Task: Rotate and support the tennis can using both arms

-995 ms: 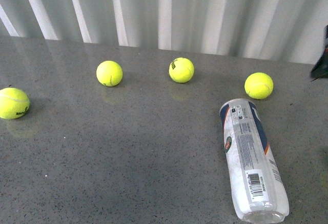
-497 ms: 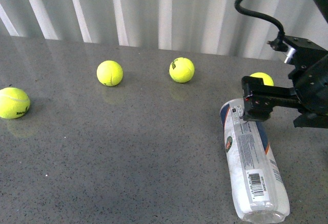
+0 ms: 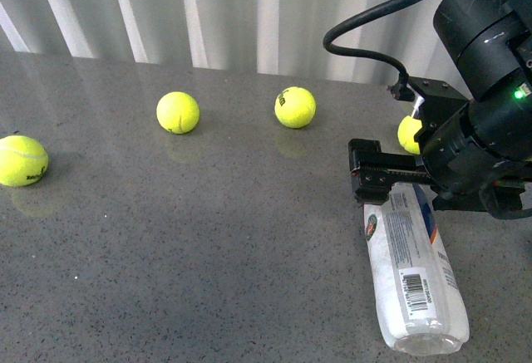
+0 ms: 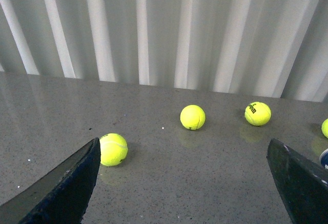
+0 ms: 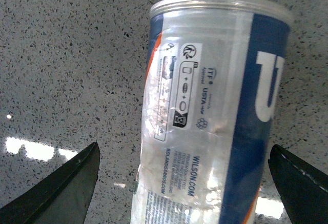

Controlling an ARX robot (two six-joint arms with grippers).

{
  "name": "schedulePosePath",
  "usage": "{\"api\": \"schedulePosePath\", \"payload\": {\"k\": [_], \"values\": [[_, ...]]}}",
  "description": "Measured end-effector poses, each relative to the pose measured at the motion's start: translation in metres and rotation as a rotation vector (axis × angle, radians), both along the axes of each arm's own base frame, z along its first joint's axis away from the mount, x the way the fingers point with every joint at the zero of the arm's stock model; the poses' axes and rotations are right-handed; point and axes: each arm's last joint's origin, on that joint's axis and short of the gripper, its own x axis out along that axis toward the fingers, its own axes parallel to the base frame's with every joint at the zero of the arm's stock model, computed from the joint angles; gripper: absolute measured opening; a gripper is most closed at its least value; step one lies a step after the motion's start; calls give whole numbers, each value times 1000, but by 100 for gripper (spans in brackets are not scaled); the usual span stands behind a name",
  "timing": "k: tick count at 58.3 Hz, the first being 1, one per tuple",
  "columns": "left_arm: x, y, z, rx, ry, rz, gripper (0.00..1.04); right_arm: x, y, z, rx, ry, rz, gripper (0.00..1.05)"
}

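The tennis can [image 3: 413,273] lies on its side on the grey table at the right, with its clear end toward me and its blue-and-white label up. My right arm [image 3: 478,122] reaches in from the right. The right gripper [image 3: 389,179] hovers over the can's far end. In the right wrist view the can [image 5: 205,131] fills the gap between the spread fingers [image 5: 66,190], so the right gripper [image 5: 183,185] is open around it, and no contact shows. My left gripper [image 4: 183,183] is open over bare table and holds nothing. It is out of the front view.
Several yellow tennis balls lie across the far half of the table: one at the left [image 3: 20,160], two in the middle [image 3: 178,112] [image 3: 295,107], and one [image 3: 407,133] half hidden behind the right arm. A white corrugated wall [image 3: 249,14] closes the back.
My right arm has come in from the right edge and moved left, until its gripper stands over the can's far end. The can and the balls have stayed put.
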Motion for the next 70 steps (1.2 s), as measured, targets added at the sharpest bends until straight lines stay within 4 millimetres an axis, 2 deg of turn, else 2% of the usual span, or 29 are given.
{"api": "schedulePosePath", "payload": {"k": [13, 28, 33, 45, 61, 70], "values": [[0, 0, 0, 0, 0, 0, 98, -1, 2, -16, 5, 21, -1, 98], [0, 0, 0, 0, 0, 0, 98, -1, 2, -23, -3, 18, -8, 97], [0, 0, 0, 0, 0, 0, 98, -3, 2, -25, -6, 22, -9, 82], [0, 0, 0, 0, 0, 0, 98, -3, 0, -25, -22, 18, -11, 57], [0, 0, 0, 0, 0, 0, 98, -4, -2, -24, -37, 14, -11, 33], [0, 0, 0, 0, 0, 0, 98, -5, -2, -20, -48, 7, -6, 24]]}}
